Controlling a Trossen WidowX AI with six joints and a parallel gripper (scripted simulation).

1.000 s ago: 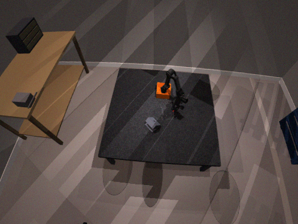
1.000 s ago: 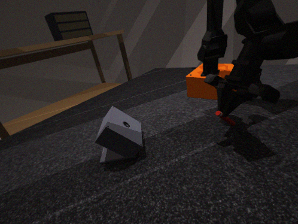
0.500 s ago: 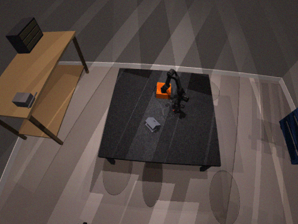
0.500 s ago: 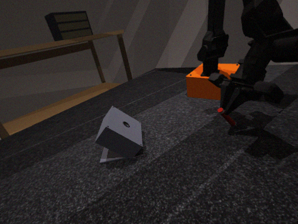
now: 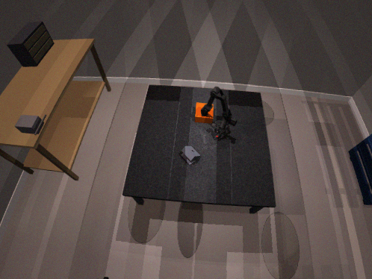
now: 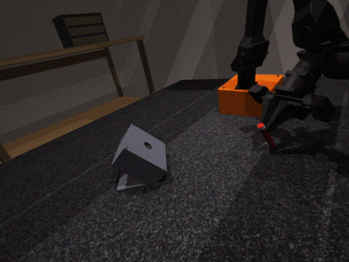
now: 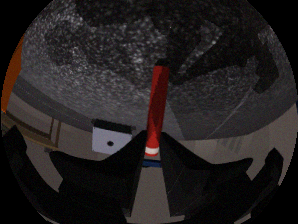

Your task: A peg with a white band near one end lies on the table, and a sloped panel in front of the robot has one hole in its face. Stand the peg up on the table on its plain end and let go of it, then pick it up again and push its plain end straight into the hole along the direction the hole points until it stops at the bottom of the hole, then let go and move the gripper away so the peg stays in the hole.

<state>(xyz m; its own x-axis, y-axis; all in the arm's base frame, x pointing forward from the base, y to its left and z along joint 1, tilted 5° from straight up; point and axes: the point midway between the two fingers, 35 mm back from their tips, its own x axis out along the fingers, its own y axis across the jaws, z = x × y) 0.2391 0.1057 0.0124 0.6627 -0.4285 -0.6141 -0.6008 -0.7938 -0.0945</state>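
Note:
The red peg (image 6: 269,137) (image 7: 158,100) is held near its white-banded end. It is tilted, with the banded end up and the plain end down, at or close to the table top; I cannot tell if it touches. My gripper (image 6: 265,128) (image 7: 153,135) is shut on the peg; in the top view the gripper (image 5: 217,136) is small and dark. The grey sloped panel (image 5: 190,154) (image 6: 137,139) (image 7: 101,140) stands on the table apart from the peg, its face tilted up, with one dark hole (image 6: 148,145) (image 7: 110,143) in it. The hole looks empty.
The orange base block (image 5: 204,119) (image 6: 231,101) of the arm stands behind the gripper on the black table (image 5: 149,168). A wooden bench (image 5: 48,86) with a dark drawer box (image 5: 31,45) and a grey box (image 5: 29,124) stands off to the left. A blue object (image 5: 364,168) stands far right.

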